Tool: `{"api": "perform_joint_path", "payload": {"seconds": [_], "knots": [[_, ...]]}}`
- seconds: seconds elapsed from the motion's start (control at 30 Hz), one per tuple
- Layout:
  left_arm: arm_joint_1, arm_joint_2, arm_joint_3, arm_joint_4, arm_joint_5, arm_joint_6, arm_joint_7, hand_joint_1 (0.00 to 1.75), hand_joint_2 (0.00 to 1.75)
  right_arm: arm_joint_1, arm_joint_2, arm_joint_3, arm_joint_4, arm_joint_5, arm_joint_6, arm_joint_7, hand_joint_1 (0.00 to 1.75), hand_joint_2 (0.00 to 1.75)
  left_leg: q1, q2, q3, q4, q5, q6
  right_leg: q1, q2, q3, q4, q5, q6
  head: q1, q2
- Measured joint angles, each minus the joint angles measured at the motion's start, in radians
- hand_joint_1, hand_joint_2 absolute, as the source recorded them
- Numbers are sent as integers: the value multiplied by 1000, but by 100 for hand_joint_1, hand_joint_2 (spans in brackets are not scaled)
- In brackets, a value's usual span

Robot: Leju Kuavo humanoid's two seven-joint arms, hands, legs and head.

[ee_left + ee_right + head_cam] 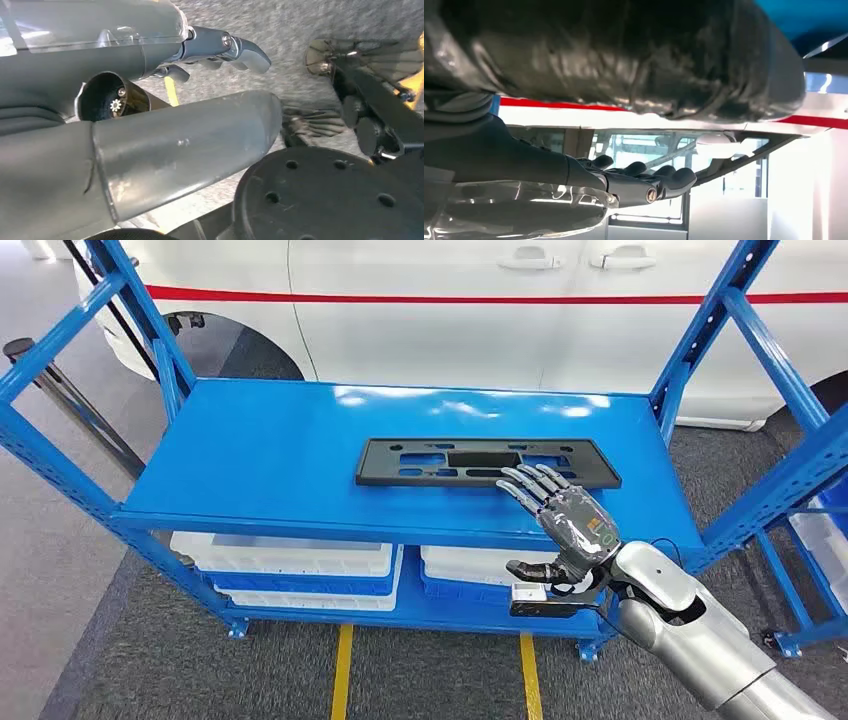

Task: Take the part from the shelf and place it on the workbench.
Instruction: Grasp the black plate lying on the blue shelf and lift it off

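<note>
The black part is seen lying flat on the blue shelf. The right hand is held spread, empty, fingertips over the part's near edge. The left hand is seen over grey floor, fingers apart, holding nothing.

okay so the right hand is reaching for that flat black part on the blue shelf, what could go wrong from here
1. The flat black part lies flush on the blue shelf, so the right hand, fingers spread over its near edge, may struggle to get under it and could just push it away.
2. The hand is near the part's right end; a long part lifted off-centre could tilt and slip.
3. The blue upright stands close on the right, so the part could clip it on the way out.
</note>
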Motion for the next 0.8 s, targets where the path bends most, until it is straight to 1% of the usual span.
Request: {"api": "perform_joint_path", "payload": {"seconds": [0.07, 0.1, 0.13, 0.17, 0.2, 0.23, 0.27, 0.3, 0.33, 0.37, 0.4, 0.43, 0.47, 0.5, 0.53, 0.57, 0.6, 0.63, 0.67, 0.7, 0.73, 0.77, 0.8], "knots": [[-1, 0, 0, 0, 0, 0, 0, 0, 0, -2, 0, -3, 3, 0, 1, 0, 0, 0, -1, -2, 6, 0, -7, 13, 0, 0, 8, -5, 1, 9, 0, 0], [-2, 0, 0, 0, 1, 0, -1, 0, 0, -4, 0, -8, 6, -1, 1, 1, 0, 0, -2, -5, 15, 0, -15, 25, 0, -1, 11, -4, 3, 18, 0, 0], [-2, 0, 0, 0, 2, 0, -1, 0, 0, -7, 0, -13, 10, -2, 3, 5, 0, 0, -2, -7, 27, -4, -21, 35, -3, -2, 10, 14, 11, 23, 1, 0], [-2, 0, 0, 0, 3, 0, -1, 0, 0, -12, 0, -21, 18, -6, 5, 8, 0, 0, -2, -9, 42, -9, -28, 43, -4, -2, -7, 52, 20, 27, 2, 0], [-3, 0, 0, 0, 6, 0, 0, 0, 0, -18, 0, -28, 30, -13, 7, 11, 0, 0, -3, -11, 58, -13, -37, 49, -6, -3, -39, 107, 23, 28, 2, 0], [-4, 0, 0, 0, 9, 0, 0, 0, 0, -24, 0, -37, 49, -21, 10, 9, 0, 0, -4, -13, 73, -17, -47, 55, -5, -4, -84, 171, 15, 28, 3, 0], [-5, 0, 0, 0, 12, 1, 0, 0, 0, -30, 0, -47, 72, -30, 11, 3, 0, 0, -6, -14, 87, -19, -58, 59, -3, -4, -132, 227, -8, 28, 3, 0], [-5, 0, 0, 0, 14, 1, 0, 0, 0, -33, -1, -57, 97, -37, 12, -7, 0, 0, -8, -16, 102, -20, -71, 62, 0, -5, -178, 267, -42, 26, 3, 0], [-4, 0, 0, 0, 17, 3, 1, 0, 0, -35, -1, -68, 121, -44, 13, -17, 0, 0, -11, -19, 119, -20, -84, 64, 3, -5, -213, 283, -75, 24, 3, 0], [-3, 0, 0, 0, 19, 5, 1, 0, 0, -36, -1, -78, 143, -48, 13, -26, 0, 0, -14, -21, 138, -20, -99, 65, 6, -5, -236, 272, -92, 20, 3, 0], [-2, 0, 0, 0, 22, 7, 2, 0, 0, -38, -1, -88, 161, -50, 13, -33, 0, 0, -17, -23, 160, -20, -115, 65, 9, -5, -249, 238, -82, 15, 3, 0], [-1, -1, 0, 0, 24, 8, 2, 0, 0, -38, -2, -96, 176, -52, 13, -37, 0, 0, -19, -24, 179, -21, -131, 64, 14, -5, -254, 187, -32, 5, 3, 0], [-1, -2, 0, 1, 25, 7, 2, 0, 0, -38, -3, -103, 190, -54, 13, -40, 0, 0, -22, -26, 198, -18, -148, 62, 20, -3, -258, 131, 47, -5, 3, 0], [-1, -4, 0, 2, 26, 6, 1, 0, 0, -38, -4, -108, 200, -55, 15, -41, 0, 0, -24, -27, 212, -18, -163, 59, 27, -1, -258, 89, 118, -14, 3, 0], [-1, -5, 0, 2, 27, 5, 0, 0, 0, -37, -5, -112, 208, -55, 16, -42, 0, 0, -25, -29, 220, -18, -175, 55, 32, 0, -258, 64, 173, -21, 2, 0], [-2, -6, 0, 3, 27, 3, -1, 0, 0, -39, -6, -117, 214, -56, 18, -42, 0, 0, -26, -30, 228, -17, -181, 49, 35, 2, -257, 53, 196, -26, 2, 0], [-3, -6, 0, 3, 27, 2, -2, 0, 0, -43, -7, -121, 216, -56, 19, -43, 0, 0, -27, -30, 229, -13, -178, 43, 35, 3, -249, 50, 189, -29, 3, 0], [-5, -6, 0, 3, 27, 1, -2, 0, 0, -47, -7, -127, 218, -56, 19, -43, 0, 0, -26, -29, 224, 3, -171, 38, 33, 3, -240, 42, 185, -35, 2, 0], [-7, -7, 0, 3, 27, 0, -3, 0, 0, -50, -7, -132, 219, -56, 19, -44, 0, 0, -26, -27, 212, 34, -163, 33, 30, 3, -228, 32, 179, -42, 2, 0], [-8, -7, 0, 3, 27, -1, -4, 0, 0, -53, -7, -135, 221, -56, 19, -44, 0, 44, -26, -25, 187, 80, -163, 29, 28, 3, -214, 24, 174, -48, 2, 0], [-9, -7, 0, 3, 27, 0, -5, 0, 0, -53, -6, -137, 223, -56, 19, -43, 0, 87, -24, -24, 154, 132, -178, 25, 27, 2, -201, 18, 168, -52, 2, 0], [-9, -7, -1, 3, 27, 0, -5, 0, 0, -53, -5, -138, 225, -56, 18, -40, 0, 131, -23, -23, 118, 184, -203, 21, 26, 2, -190, 15, 161, -56, 2, 0], [-9, -7, -1, 3, 29, 2, -4, 0, 0, -53, -3, -140, 229, -55, 16, -32, 0, 175, -22, -22, 82, 223, -235, 17, 26, 2, -181, 14, 154, -57, 2, 0]]}}
